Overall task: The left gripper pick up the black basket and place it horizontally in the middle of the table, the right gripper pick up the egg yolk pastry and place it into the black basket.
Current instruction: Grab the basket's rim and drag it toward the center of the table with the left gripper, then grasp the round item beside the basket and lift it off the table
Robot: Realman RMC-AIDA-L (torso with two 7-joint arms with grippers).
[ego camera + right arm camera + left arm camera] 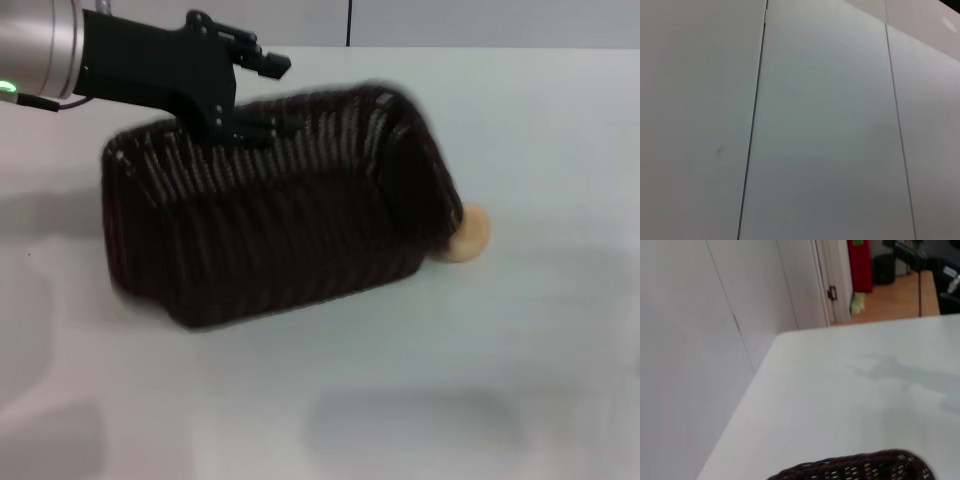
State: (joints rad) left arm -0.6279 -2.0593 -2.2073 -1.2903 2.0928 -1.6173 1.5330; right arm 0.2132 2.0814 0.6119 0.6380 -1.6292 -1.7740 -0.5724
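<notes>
You see the basket [290, 210] smeared by motion blur; behind its right end the pastry [470, 232] is half hidden; the left wrist view cuts the basket [860, 467] down to its rim.

The left gripper [262, 95] reaches in from the upper left — forearm level, fingers opening; the right arm is out of sight.

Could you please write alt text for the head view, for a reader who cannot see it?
The left gripper releases the far rim of the dark woven wicker basket, tilted above the plain white table. A small round beige pastry sits at the basket's right end.
</notes>
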